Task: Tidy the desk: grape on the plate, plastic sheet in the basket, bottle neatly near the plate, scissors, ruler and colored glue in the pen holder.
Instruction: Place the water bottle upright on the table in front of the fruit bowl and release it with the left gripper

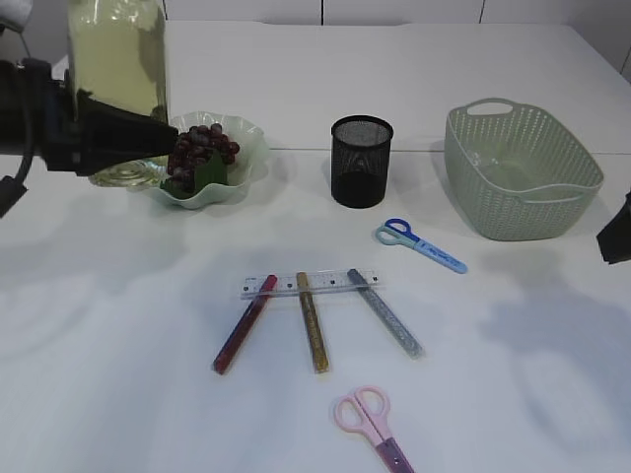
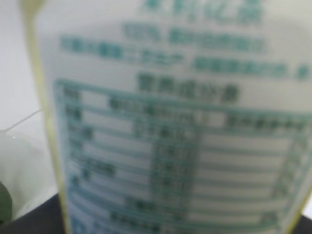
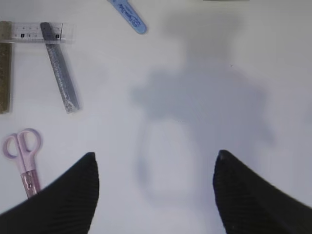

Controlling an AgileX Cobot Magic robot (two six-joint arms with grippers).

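Observation:
The tall bottle point(image 1: 116, 59) of pale yellow drink is at the far left beside the green plate point(image 1: 248, 148), and its blurred label point(image 2: 175, 131) fills the left wrist view. My left gripper point(image 1: 138, 134) is shut on it. Dark grapes point(image 1: 202, 148) lie on the plate. A clear ruler point(image 1: 311, 283) lies across the tops of red point(image 1: 244, 323), gold point(image 1: 314, 320) and silver point(image 1: 386, 312) glue sticks. Blue scissors point(image 1: 419, 244) and pink scissors point(image 1: 370, 424) lie flat. The black mesh pen holder point(image 1: 362, 161) stands at centre. My right gripper point(image 3: 156, 161) hangs open over bare table. No plastic sheet shows.
The green woven basket point(image 1: 523, 168) stands at the back right. In the right wrist view the pink scissors point(image 3: 22, 156) and silver glue point(image 3: 59, 66) lie left of the open fingers. A table seam runs behind the plate and the pen holder.

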